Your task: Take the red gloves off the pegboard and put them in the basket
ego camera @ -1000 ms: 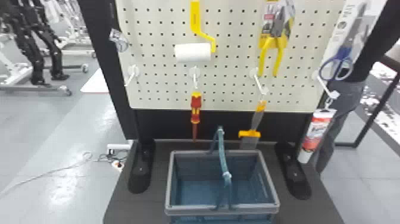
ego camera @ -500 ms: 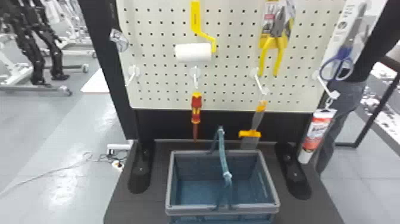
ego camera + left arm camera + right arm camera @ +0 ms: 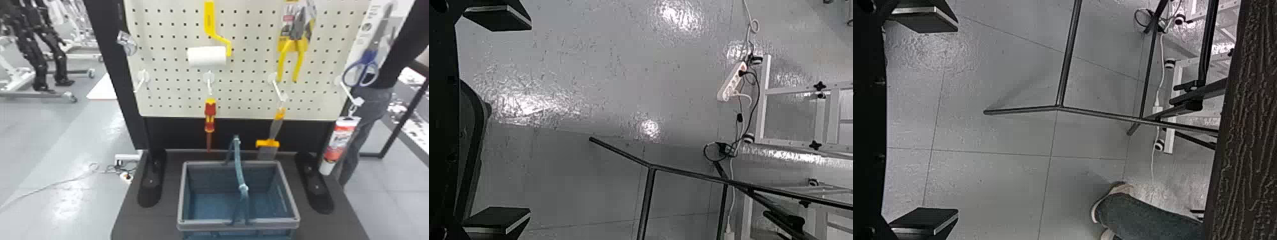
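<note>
My flat-fingered black left gripper (image 3: 530, 119) and right gripper (image 3: 957, 120) are wide apart. Can't tell where the red gloves are; probably light, floppy, best pinched mid-cuff. Blue grey-rimmed plastic basket (image 3: 207, 224) sits near.

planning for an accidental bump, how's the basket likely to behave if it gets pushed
The basket would probably slide rather than tip, as it looks broad and low on the table. With nothing visible inside, it is probably light for its size and easy to shove. Its thin handle, raised over the opening, may swing or fold down if knocked.
</note>
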You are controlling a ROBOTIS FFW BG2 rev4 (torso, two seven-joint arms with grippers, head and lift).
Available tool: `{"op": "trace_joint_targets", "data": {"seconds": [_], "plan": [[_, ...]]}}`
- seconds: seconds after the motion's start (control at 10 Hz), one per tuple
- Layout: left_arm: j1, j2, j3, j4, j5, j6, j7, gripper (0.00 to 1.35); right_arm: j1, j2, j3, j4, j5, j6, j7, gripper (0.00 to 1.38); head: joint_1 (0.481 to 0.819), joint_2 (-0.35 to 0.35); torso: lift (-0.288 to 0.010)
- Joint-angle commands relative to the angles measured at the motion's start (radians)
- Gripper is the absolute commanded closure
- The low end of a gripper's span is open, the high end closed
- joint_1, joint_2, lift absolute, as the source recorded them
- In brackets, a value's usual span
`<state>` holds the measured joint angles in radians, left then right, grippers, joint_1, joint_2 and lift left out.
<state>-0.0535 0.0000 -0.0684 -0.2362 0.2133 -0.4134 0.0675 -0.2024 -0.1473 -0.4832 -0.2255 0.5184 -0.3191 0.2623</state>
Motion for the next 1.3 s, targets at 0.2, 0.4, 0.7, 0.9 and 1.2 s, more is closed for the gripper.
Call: {"op": "trace_joint_targets", "data": {"seconds": [0.2, 0.4, 0.7, 0.9, 1.2], "plan": [[0.000, 0.000, 0.001, 0.000, -0.002, 0.004, -0.006, 0.00, 0.001, 0.000, 0.000, 0.000, -0.003, -0.003, -0.002, 0.00, 0.549, 0.000, -0.100], [0.003, 0.002, -0.001, 0.000, -0.003, 0.005, -0.011, 0.00, 0.004, 0.000, 0.000, 0.000, 0.003, -0.008, -0.003, 0.00, 0.549, 0.000, -0.100], [0.006, 0.003, -0.001, 0.000, -0.011, 0.012, -0.020, 0.00, 0.011, -0.002, 0.000, 0.000, 0.011, -0.023, -0.003, 0.00, 0.549, 0.000, -0.100], [0.006, 0.003, 0.001, 0.000, -0.011, 0.019, -0.023, 0.00, 0.012, -0.005, 0.000, 0.000, 0.026, -0.043, -0.012, 0.00, 0.549, 0.000, -0.100], [0.006, 0.003, -0.001, 0.000, -0.012, 0.021, -0.025, 0.00, 0.012, -0.005, 0.000, 0.000, 0.028, -0.049, -0.018, 0.00, 0.549, 0.000, -0.100]]}}
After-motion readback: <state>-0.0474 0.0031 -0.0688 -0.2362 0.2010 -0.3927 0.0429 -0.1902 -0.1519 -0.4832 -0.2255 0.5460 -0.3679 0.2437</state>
